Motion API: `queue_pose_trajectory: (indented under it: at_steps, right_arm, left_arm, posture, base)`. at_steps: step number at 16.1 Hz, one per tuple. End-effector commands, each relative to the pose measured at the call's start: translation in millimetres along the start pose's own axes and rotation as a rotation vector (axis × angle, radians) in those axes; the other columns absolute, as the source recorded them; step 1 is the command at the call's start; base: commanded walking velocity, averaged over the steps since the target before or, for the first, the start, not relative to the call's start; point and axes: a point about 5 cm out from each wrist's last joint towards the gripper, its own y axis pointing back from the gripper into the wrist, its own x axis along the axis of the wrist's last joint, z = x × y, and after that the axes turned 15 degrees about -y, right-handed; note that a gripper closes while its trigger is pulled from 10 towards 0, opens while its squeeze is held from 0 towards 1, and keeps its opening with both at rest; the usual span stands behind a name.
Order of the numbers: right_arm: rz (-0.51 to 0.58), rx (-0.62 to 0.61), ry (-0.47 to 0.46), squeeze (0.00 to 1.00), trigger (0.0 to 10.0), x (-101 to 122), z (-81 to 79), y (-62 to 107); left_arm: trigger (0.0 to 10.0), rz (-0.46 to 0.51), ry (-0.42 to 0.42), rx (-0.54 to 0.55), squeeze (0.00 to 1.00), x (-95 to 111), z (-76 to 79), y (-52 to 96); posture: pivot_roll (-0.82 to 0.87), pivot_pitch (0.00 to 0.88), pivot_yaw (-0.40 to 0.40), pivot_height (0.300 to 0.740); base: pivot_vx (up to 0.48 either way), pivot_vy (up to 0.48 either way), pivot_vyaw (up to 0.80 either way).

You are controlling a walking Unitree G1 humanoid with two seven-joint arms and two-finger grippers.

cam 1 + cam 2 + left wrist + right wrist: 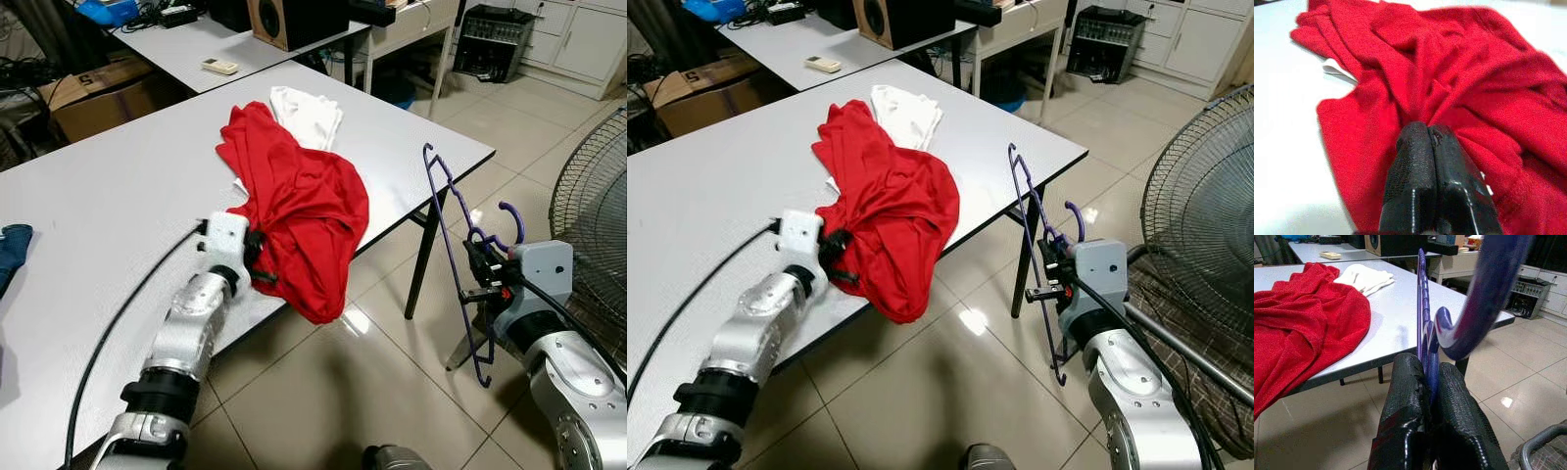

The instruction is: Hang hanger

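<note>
Left eye view | right gripper clamped on purple hanger, upright beside table edge | left gripper pinching red shirt, to hanger's left

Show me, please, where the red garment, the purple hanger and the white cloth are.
red garment (304,211): left eye view, middle of the bunched fabric.
purple hanger (453,230): left eye view, on its long bar.
white cloth (309,116): left eye view, folded middle.
</note>
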Motion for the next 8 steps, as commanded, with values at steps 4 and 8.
queue_pose_trajectory:
  at_steps: [4,8]
  right_arm:
    - [0.046,0.011,-0.005,0.00,10.0,8,-3.3,-1.1]
    - [0.055,0.019,-0.010,0.00,10.0,9,-5.0,-4.0]
  left_arm:
    - [0.0,0.081,0.084,0.159,0.00,20,-53.5,6.7]
    - [0.0,0.239,0.050,0.240,0.00,67,-97.4,13.7]
  posture:
    - [-0.23,0.000,0.109,0.740]
    - [-0.22,0.000,0.102,0.740]
  base:
    - [0.000,0.000,0.00]
    - [0.000,0.000,0.00]
